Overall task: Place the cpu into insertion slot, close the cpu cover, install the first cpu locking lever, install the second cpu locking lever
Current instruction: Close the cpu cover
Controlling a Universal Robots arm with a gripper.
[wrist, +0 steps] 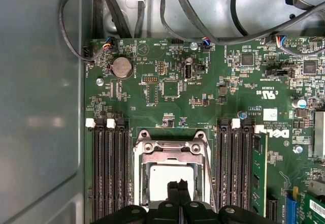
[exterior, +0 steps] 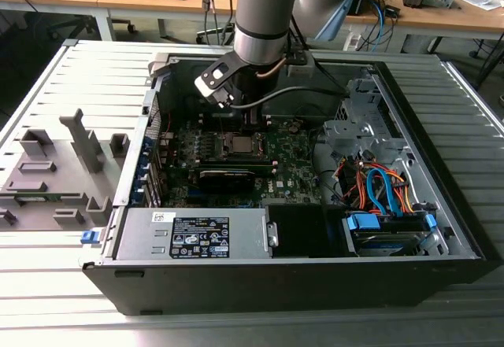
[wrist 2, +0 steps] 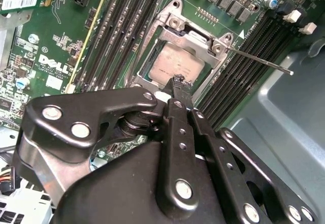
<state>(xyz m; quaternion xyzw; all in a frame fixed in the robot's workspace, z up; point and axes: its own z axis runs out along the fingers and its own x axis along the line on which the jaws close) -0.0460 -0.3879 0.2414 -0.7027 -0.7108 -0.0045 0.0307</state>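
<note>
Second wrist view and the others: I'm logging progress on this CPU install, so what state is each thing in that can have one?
cpu: seated in the insertion slot, metal face up.
cpu cover: closed down over the cpu.
locking lever: sticking out free, not latched.
gripper: jaws shut, holding nothing, tips just over the cpu.
computer case: side open, board exposed.

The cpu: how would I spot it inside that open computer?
Inside the case, find the green motherboard. Between its two banks of long black memory slots sits a square metal cover. The cpu is the flat square showing through its window, pale and smooth where the slots are dark and narrow.
</note>
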